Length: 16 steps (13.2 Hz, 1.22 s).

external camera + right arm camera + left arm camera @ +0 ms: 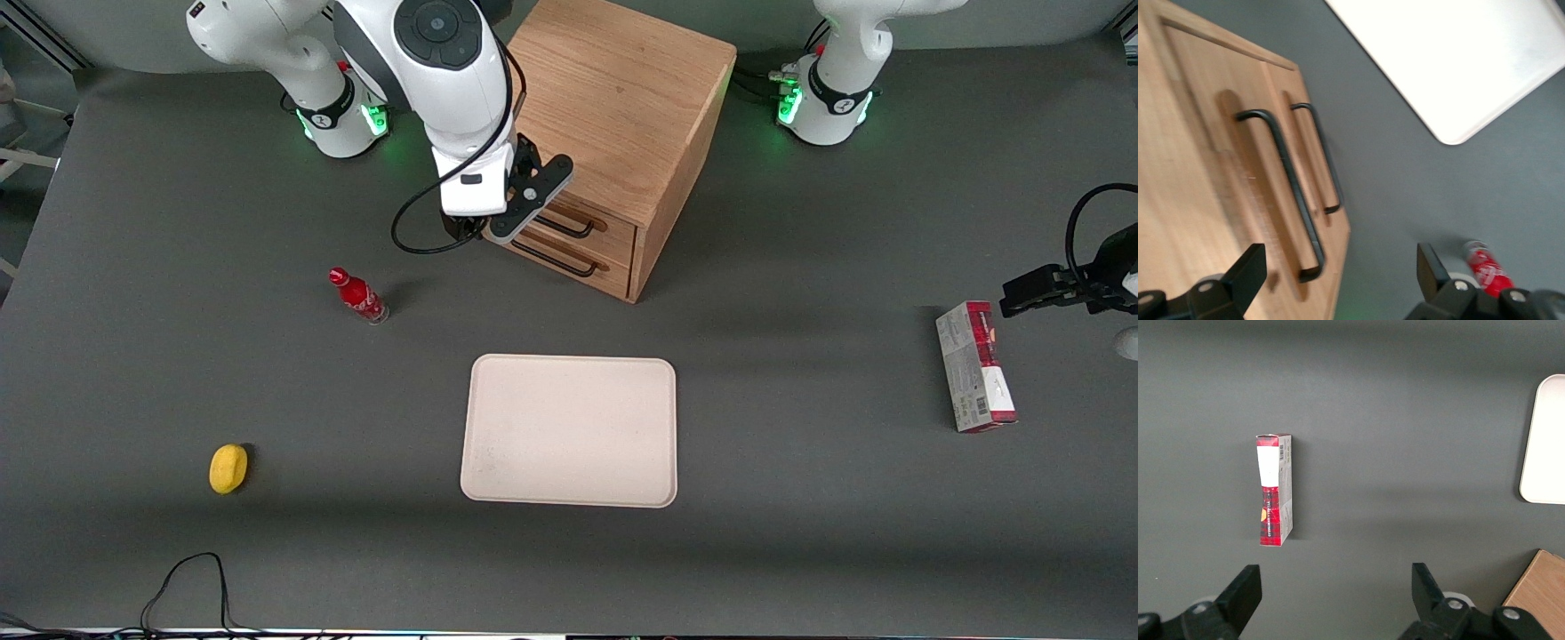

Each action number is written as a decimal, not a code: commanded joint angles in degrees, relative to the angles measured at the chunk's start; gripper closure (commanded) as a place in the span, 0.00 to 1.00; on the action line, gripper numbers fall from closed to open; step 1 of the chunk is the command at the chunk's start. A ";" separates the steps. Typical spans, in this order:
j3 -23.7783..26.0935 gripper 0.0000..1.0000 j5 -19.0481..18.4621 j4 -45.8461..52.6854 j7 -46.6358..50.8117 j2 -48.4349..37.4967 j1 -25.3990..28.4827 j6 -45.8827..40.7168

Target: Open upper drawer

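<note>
The oak cabinet stands at the back of the table, its two drawer fronts facing the front camera at an angle. The upper drawer looks shut flush, with its thin black handle above the lower drawer's handle. My gripper hangs open in front of the drawers, at the end of the upper handle toward the working arm's end of the table. One finger shows over the wood front, the other over the grey table. Nothing is between them.
A red bottle stands on the table near the gripper, nearer the front camera. A cream tray lies in front of the cabinet. A yellow fruit lies nearer the camera. A red-and-white box lies toward the parked arm's end.
</note>
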 commanded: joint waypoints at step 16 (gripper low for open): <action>-0.60 0.00 3.61 -11.24 -15.81 -0.78 -0.13 12.24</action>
